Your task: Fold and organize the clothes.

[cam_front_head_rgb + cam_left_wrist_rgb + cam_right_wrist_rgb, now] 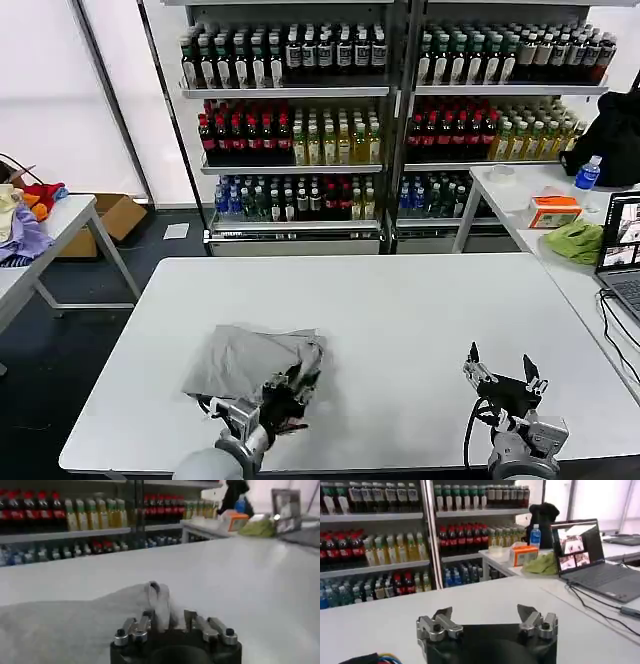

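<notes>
a light grey shirt (245,362) lies folded into a rough rectangle on the white table (400,320), on the robot's left part of it and close to the near edge, its top face smooth and its right-hand edge bunched into a thicker ridge. the left pincer (296,385) sits at the shirt's near right corner, low over the table, and in the left wrist view the left pincer (167,622) has its two fingers pressed against a raised fold of the grey cloth (75,630), pinching that ridge of fabric between them while the rest of the shirt spreads flat away from it. the right pincer (503,372) is well apart from the shirt, on the far side of the table from it and near the table's near edge, over bare table; in the right wrist view the right pincer (487,622) has its fingers spread wide with nothing between them. beyond the table, past the shirt, stand shelves of bottled drinks (300,120). to the side of the table away from the shirt stands a second table (520,190) carrying a laptop (622,250), a lime-green cloth (575,241), an orange box (553,211) and a blue-capped bottle (588,172). on the shirt's side of the room a further table (60,225) holds a pile of lilac, yellow and orange garments (22,215), with a cardboard box (120,215) on the floor just beside it.
</notes>
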Tool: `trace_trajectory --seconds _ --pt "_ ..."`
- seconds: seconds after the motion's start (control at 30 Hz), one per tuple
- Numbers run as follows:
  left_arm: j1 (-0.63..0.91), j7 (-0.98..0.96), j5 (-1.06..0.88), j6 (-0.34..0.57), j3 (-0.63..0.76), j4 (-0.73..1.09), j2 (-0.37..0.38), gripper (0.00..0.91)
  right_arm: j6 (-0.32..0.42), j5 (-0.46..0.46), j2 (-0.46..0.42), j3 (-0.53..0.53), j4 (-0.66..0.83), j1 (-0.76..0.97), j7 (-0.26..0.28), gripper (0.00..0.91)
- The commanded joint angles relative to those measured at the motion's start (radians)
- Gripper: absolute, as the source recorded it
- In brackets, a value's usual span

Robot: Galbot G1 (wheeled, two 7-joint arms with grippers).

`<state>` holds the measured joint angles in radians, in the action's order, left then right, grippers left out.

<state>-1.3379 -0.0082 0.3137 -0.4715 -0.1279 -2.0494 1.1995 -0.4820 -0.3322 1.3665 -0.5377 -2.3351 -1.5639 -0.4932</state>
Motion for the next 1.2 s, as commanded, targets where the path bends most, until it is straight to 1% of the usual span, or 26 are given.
trace_trajectory --seconds 0.03,0.1,0.2,0.33,0.47,0.53,0.63,0.8,1.2 --pt "-0.087 -0.044 0.291 -0.021 -0.021 -0.192 0.066 0.907 -0.007 -0.025 -0.015 0.002 0.005 0.013 -0.011 0.907" --pt "-0.054 -0.082 0.386 -0.038 -0.087 -0.225 0.073 0.907 -0.007 -0.029 -0.021 0.008 0.012 0.02 -0.011 0.907" --pt "-0.007 -0.107 0.418 -0.042 -0.199 -0.241 0.062 0.907 -0.006 -0.032 -0.024 0.021 0.028 0.029 -0.013 0.907" --pt "0.068 -0.134 0.391 -0.038 -0.335 -0.162 0.009 0.907 -0.004 -0.031 -0.026 0.043 0.04 0.042 -0.013 0.907" --pt "0.121 -0.123 0.305 -0.015 -0.41 0.012 -0.038 0.907 -0.005 -0.031 -0.028 0.06 0.051 0.059 -0.013 0.907" --pt "0.125 -0.1 0.225 0.0 -0.418 0.077 -0.048 0.907 -0.006 -0.032 -0.028 0.068 0.056 0.068 -0.012 0.907" --pt "0.126 -0.066 0.139 0.013 -0.42 0.127 -0.033 0.907 -0.005 -0.034 -0.029 0.07 0.062 0.072 -0.011 0.907" --pt "0.118 -0.036 0.102 0.015 -0.405 0.183 -0.017 0.907 -0.004 -0.044 -0.035 0.062 0.061 0.069 -0.012 0.907" --pt "0.088 0.019 0.066 0.009 -0.376 0.214 -0.008 0.907 -0.006 -0.045 -0.031 0.057 0.055 0.063 -0.013 0.907"
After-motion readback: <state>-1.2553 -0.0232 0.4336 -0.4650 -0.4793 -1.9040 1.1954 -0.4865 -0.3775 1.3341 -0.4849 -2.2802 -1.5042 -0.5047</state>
